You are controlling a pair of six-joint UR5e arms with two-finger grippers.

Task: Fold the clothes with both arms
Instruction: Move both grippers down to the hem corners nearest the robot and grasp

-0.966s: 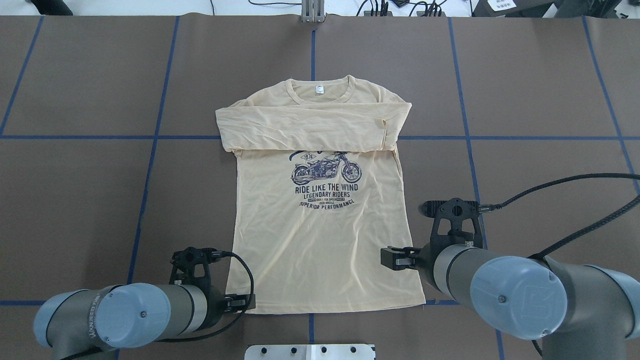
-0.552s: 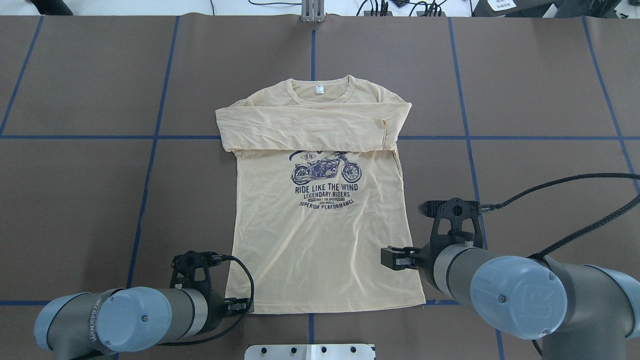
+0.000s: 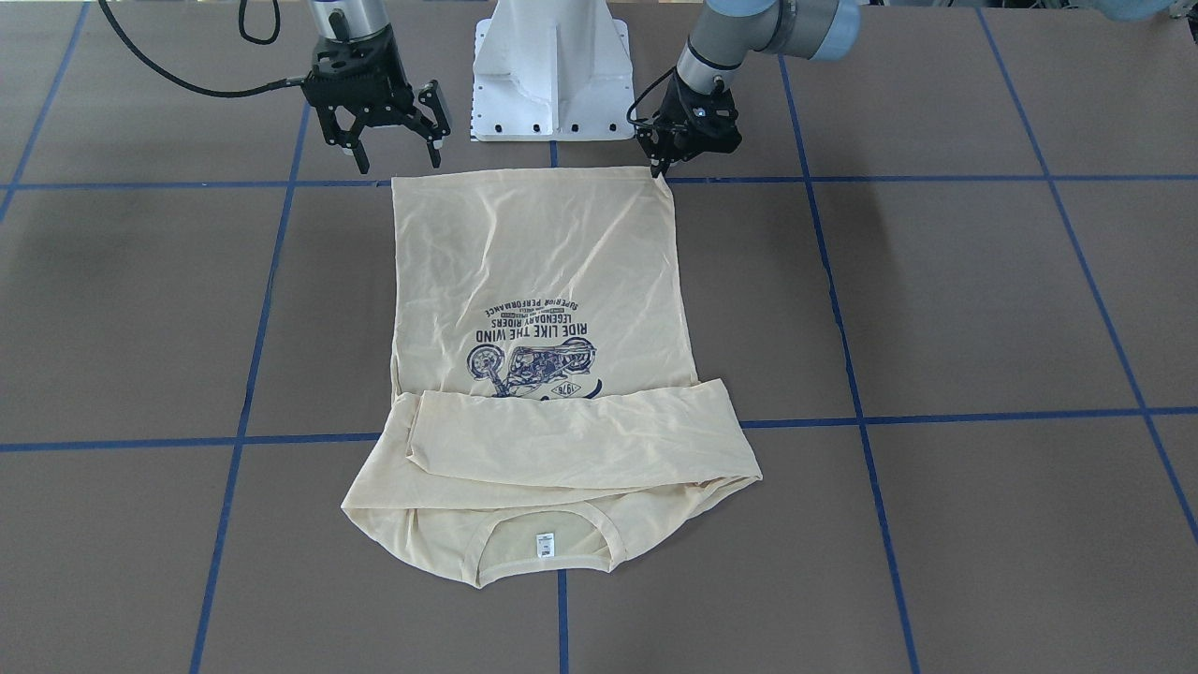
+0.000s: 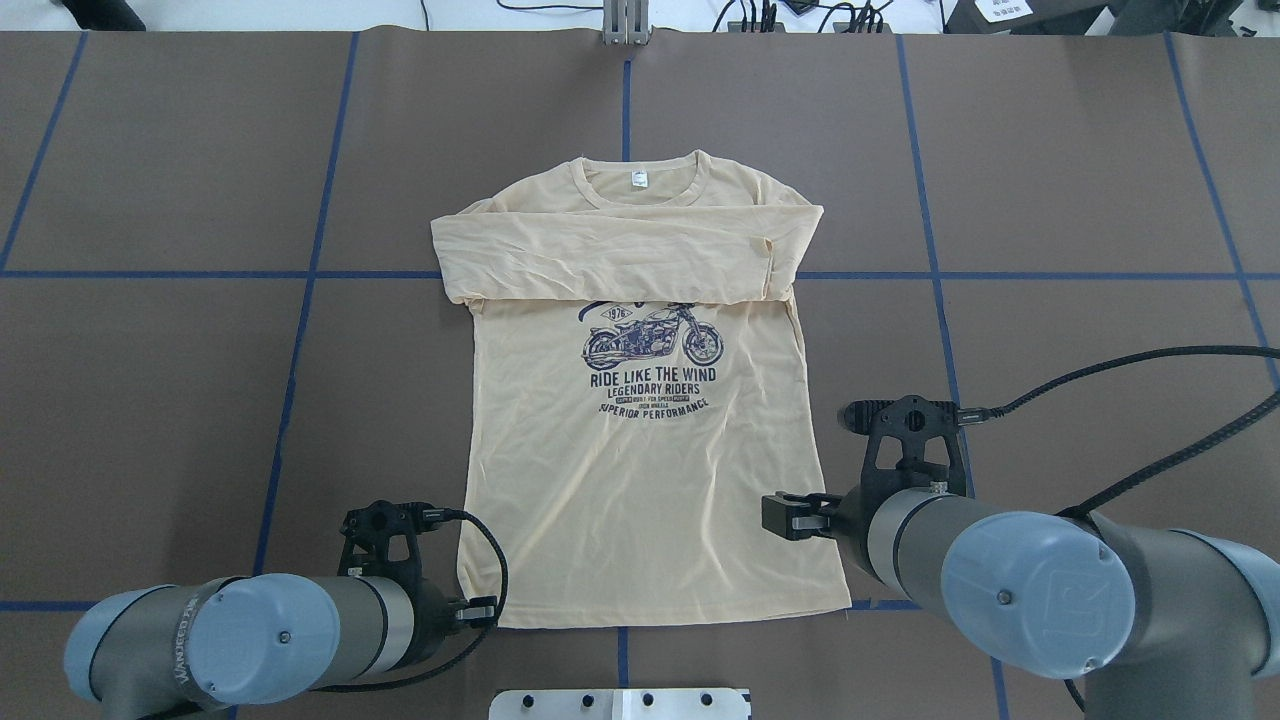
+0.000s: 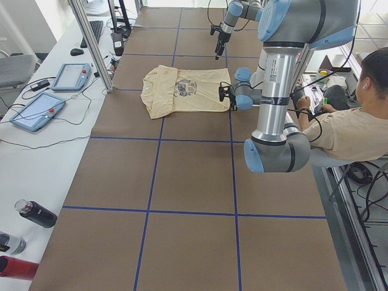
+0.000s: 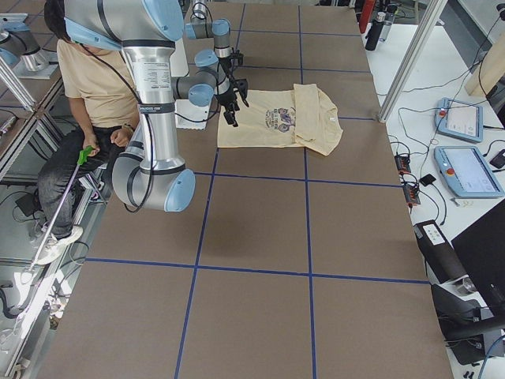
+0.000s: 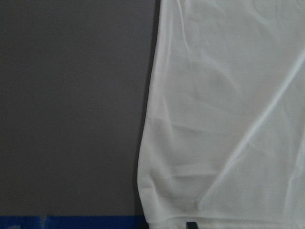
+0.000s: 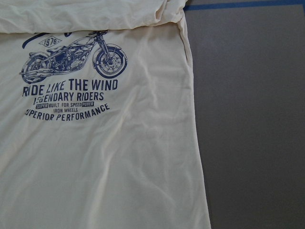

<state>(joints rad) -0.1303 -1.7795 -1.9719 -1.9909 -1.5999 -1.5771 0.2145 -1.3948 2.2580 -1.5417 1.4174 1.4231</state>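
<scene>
The pale yellow shirt [image 4: 640,480] lies flat, print up, with the neck at the far side and both sleeves [image 4: 620,255] folded across the chest. My left gripper [image 3: 658,168] is down at the hem's corner on the robot's left [image 4: 466,612]. Its fingers look pinched shut on the fabric, which puckers in the left wrist view [image 7: 190,205]. My right gripper [image 3: 398,159] hangs open well above the other hem corner [image 3: 395,180], with nothing in it. The right wrist view shows the print and the shirt's side edge [image 8: 195,143].
The white pedestal base [image 3: 552,65] stands just behind the hem. Blue tape lines [image 4: 300,330] cross the brown table. A seated person [image 5: 357,121] is behind the robot. Tablets [image 5: 36,112] and bottles [image 5: 36,213] lie on the side bench.
My left arm has barely moved, and the hem corner at its fingers has shifted a little inward. The right arm has not moved.
</scene>
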